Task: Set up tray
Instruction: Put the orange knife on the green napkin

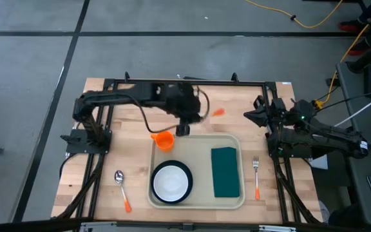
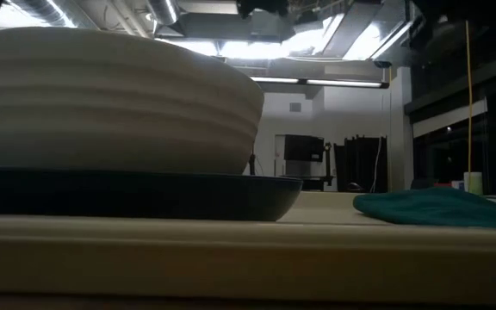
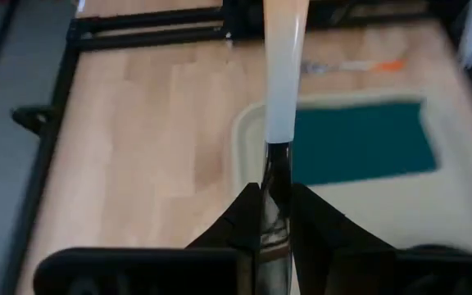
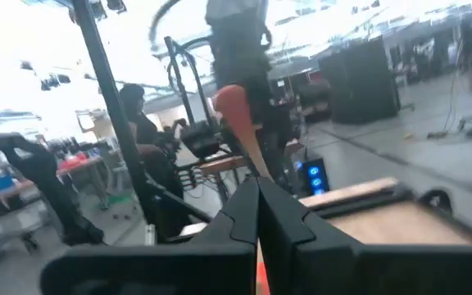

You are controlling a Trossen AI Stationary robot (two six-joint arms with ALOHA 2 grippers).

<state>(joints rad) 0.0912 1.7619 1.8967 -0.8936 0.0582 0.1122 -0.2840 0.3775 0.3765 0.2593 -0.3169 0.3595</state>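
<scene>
The tray is a large cream rectangle with rounded corners and a raised rim, sitting at the near middle of the table. It holds a white bowl on a dark plate and a teal cloth. An orange cup overlaps its far left corner. The left gripper, over the far rim, is clamped on a pale-handled utensil (type unclear). The right gripper, beyond the tray's far right corner, has fingers together on nothing.
</scene>
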